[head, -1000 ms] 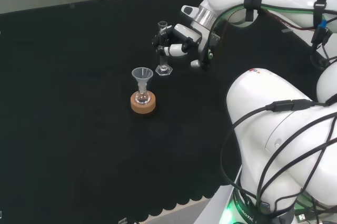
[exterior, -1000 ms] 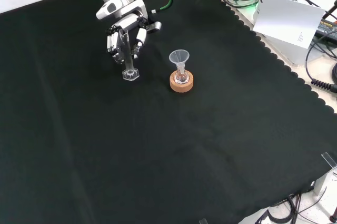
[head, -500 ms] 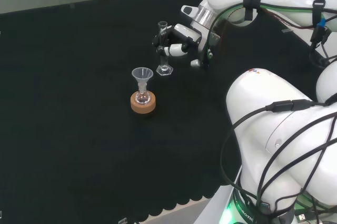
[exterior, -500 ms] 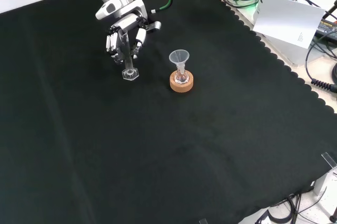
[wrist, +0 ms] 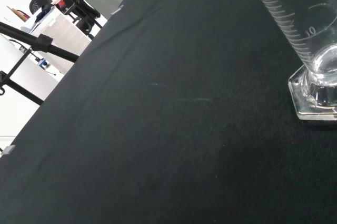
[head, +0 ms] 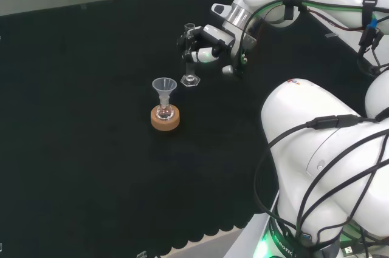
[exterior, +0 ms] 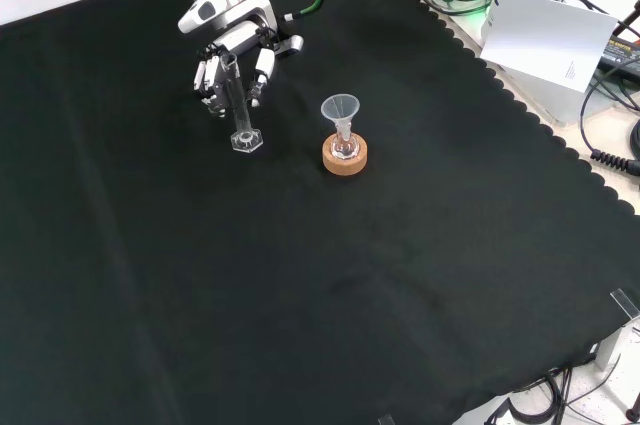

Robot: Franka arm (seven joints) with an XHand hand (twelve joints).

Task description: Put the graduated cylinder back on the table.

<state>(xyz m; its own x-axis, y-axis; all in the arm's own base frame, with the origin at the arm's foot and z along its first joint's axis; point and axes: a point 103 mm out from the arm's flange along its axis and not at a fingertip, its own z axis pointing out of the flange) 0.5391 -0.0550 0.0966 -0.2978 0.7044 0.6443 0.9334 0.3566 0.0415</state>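
The cylinder (exterior: 240,110) is standing upright on the worktop (exterior: 300,275) left of the funnel (exterior: 341,111). The hand (exterior: 232,55) is opening, fingers spreading off it since a second ago; placement appears complete.

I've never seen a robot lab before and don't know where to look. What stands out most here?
First, the black and white robot hand reaching in from the top of the front view, its fingers opened around a thin clear graduated cylinder that stands upright on the black cloth. Just right of it in that view, a clear funnel sits in a small flask on a cork ring. In the head view, the arm's big white links loom at the right.
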